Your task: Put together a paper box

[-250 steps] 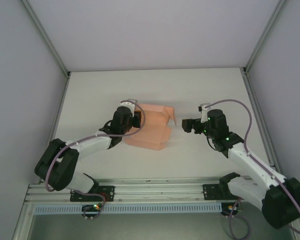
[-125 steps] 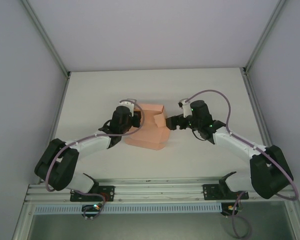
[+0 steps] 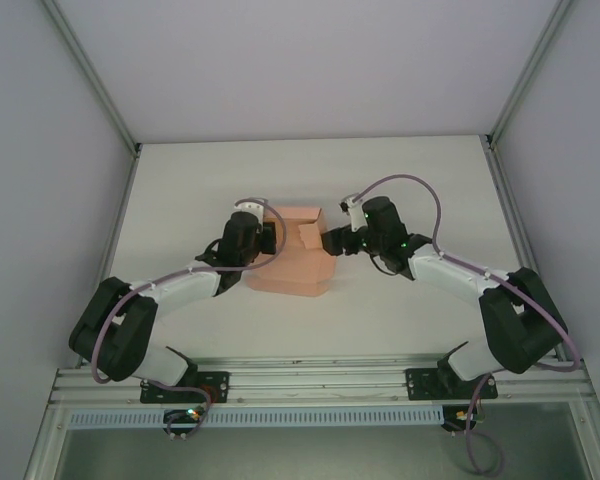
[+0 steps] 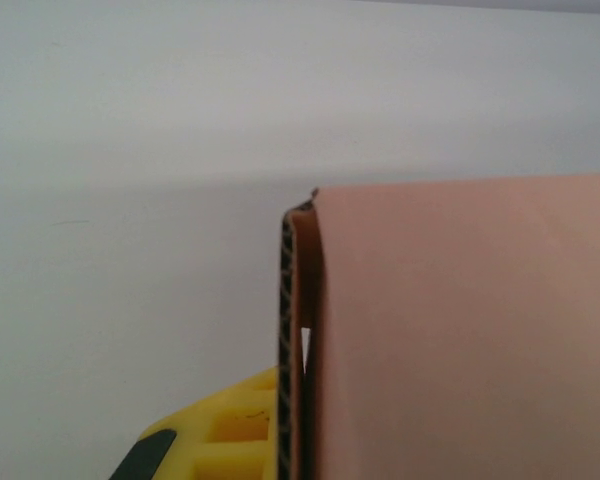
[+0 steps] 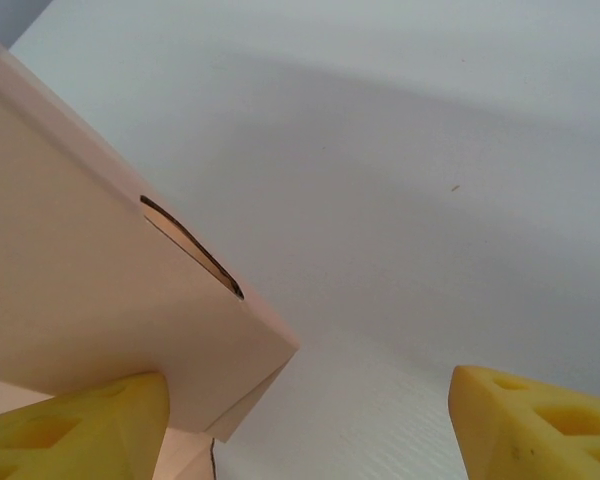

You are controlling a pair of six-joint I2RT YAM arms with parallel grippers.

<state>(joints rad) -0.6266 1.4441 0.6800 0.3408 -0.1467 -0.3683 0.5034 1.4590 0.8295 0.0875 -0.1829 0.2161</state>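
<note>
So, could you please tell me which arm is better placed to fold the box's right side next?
Right, probably: the right fingers stand open at the right flap of the paper box, one touching it, while the left fingers are shut on its left wall, steadying it.

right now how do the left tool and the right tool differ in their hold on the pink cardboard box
The left tool is shut, pinching a wall of the salmon-pink thin cardboard box; the right tool stands open, gripping nothing. The left tool is at the box's left side, the right tool at its right side, one yellow finger right by a panel. Both have yellow fingers.
</note>
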